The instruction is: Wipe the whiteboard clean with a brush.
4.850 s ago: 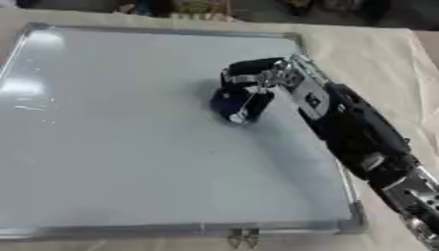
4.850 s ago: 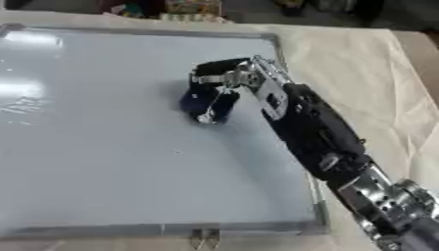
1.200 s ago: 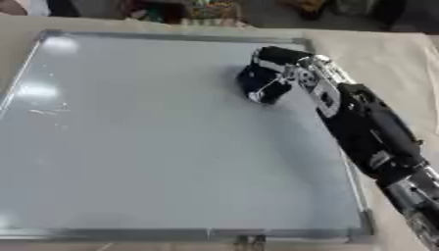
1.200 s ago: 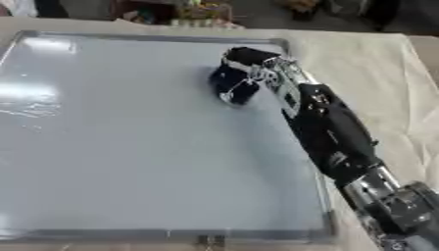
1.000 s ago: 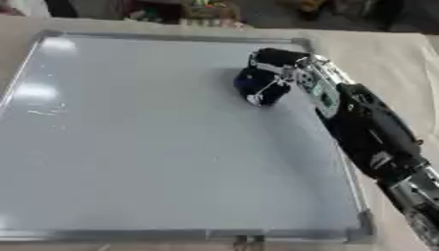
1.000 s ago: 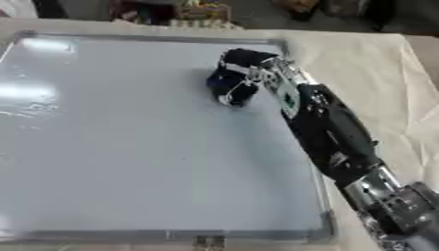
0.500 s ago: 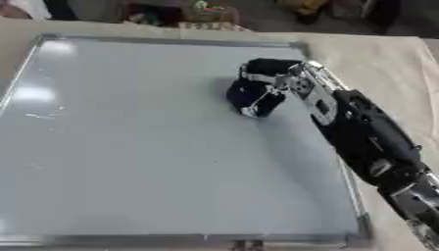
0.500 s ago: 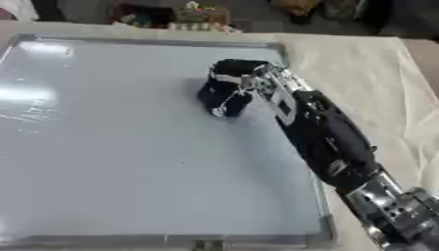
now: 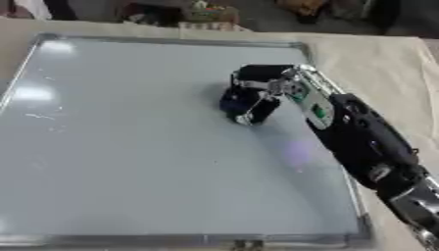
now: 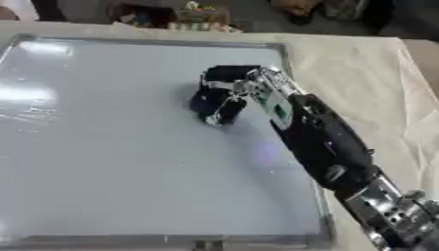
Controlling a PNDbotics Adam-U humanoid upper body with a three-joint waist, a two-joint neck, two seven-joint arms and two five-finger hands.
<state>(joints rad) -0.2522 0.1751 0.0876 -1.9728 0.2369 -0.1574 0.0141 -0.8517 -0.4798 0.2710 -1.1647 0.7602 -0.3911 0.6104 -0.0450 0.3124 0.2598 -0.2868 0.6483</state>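
We see a large rectangular whiteboard with a thin silver metal frame (image 9: 120, 162) lying flat on a surface covered in beige cloth (image 9: 377, 59). Going from the left, the board's pale face carries bright reflections and a few faint specks near its left edge, and the rest of it looks plain. Right of the board's middle, in its upper half, a small dark blue brush (image 9: 238, 104) rests against the white face. Our right hand (image 9: 261, 90) has its black fingers (image 9: 256, 72) curled down around the brush, gripping it from above and from the right side. From that hand our black right arm with silver joints (image 9: 364, 142) runs diagonally down to the lower right corner, crossing over the board's right frame edge. We see blurred clutter beyond the far edge.
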